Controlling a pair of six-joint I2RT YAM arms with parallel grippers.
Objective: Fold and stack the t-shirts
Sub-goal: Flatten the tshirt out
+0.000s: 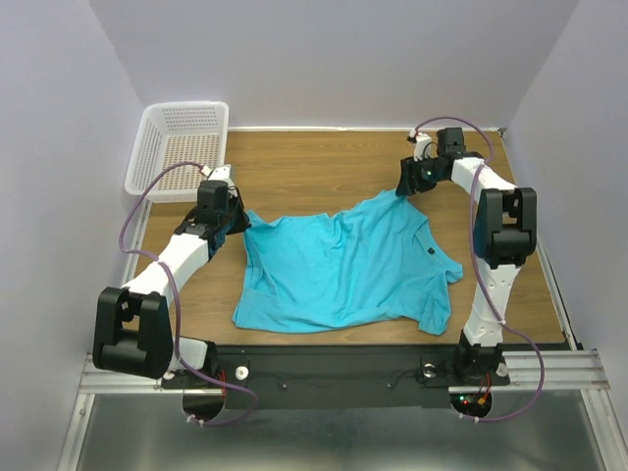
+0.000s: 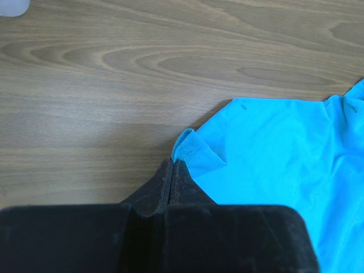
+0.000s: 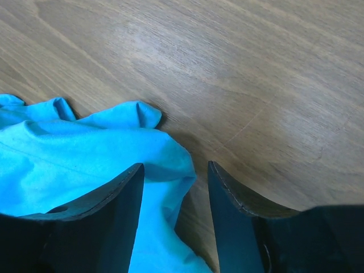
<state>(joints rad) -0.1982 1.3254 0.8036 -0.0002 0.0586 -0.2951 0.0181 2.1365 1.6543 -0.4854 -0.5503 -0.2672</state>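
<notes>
A turquoise t-shirt lies spread, a little rumpled, on the middle of the wooden table, with a small dark mark near its right side. My left gripper is at the shirt's far left corner. In the left wrist view the gripper has its jaws pressed together, and the curled hem corner of the shirt comes out right at their tips. My right gripper is at the shirt's far right corner. In the right wrist view it is open, with the shirt's bunched edge lying between the fingers.
A white mesh basket stands at the table's far left corner, just beyond my left arm. Bare wood lies behind the shirt. Grey walls close in the far side and both sides.
</notes>
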